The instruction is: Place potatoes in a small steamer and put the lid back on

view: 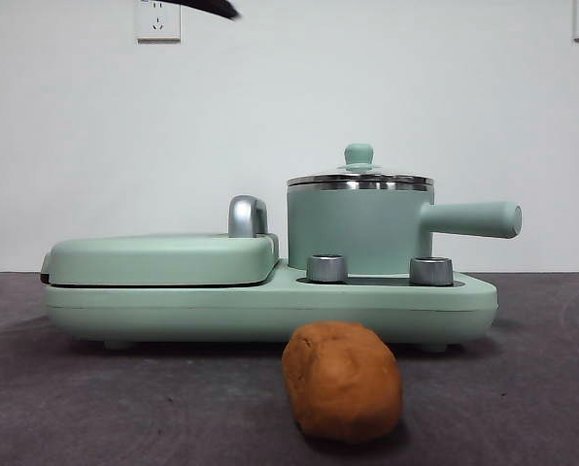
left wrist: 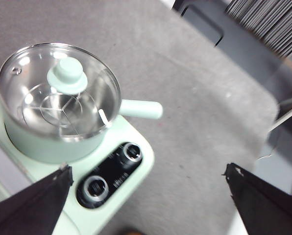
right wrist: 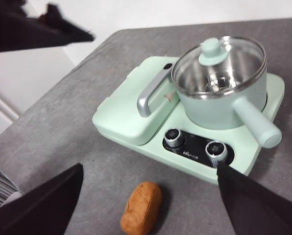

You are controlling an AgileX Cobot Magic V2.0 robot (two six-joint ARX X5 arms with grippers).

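The small steamer [view: 357, 233] stands on the right half of the mint-green cooker base, its handle pointing right. The glass lid [view: 358, 155] sits on it. Through the lid [left wrist: 62, 78] I see only a steel rack inside. The potato [view: 343, 382] lies on the table in front of the base, apart from it. My right gripper [right wrist: 150, 168] is open and empty, high above the potato [right wrist: 141, 208] and the steamer [right wrist: 219, 98]. My left gripper [left wrist: 148, 169] is open and empty, high above the steamer [left wrist: 53, 142] and the knobs.
A flat lidded griddle section [view: 163, 257] with a steel handle [view: 247, 216] fills the base's left half. Two steel control knobs [view: 326, 268] sit on the front. The dark grey table [view: 523, 388] spreads around. A black arm tip [view: 207, 8] shows at the top edge. The other arm's gripper [right wrist: 38, 27] shows in the right wrist view.
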